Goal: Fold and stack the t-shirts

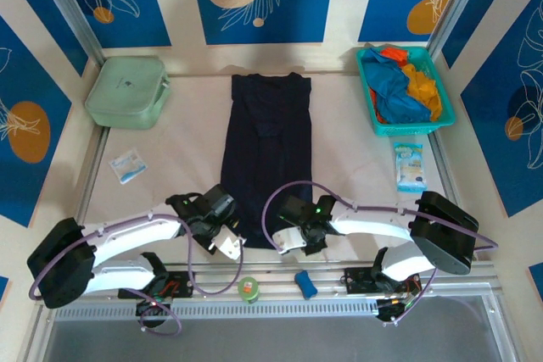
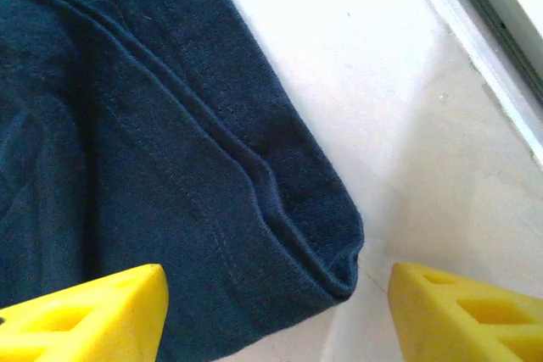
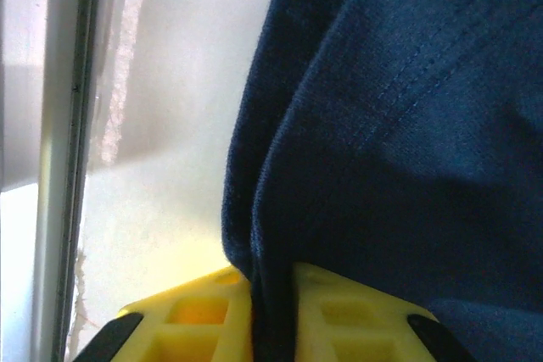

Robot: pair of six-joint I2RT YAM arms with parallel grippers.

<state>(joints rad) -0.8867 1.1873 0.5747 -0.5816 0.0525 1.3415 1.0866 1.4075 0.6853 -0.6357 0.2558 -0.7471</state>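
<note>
Navy t-shirt (image 1: 267,158), one, lies lengthwise at the centre of the table (image 1: 170,184). Right gripper (image 3: 271,315) pinches its near right hem corner. Left gripper (image 2: 276,315) straddles the near left corner, jaws wide, holding nothing. Best to grip both corners evenly before lifting. Teal basket (image 1: 413,130), far right, holds bright shirts (image 1: 399,91): blue, orange and red, apparently one each.

Overhead view, wrist close-ups: shared navy t-shirt (image 1: 265,154)
</note>
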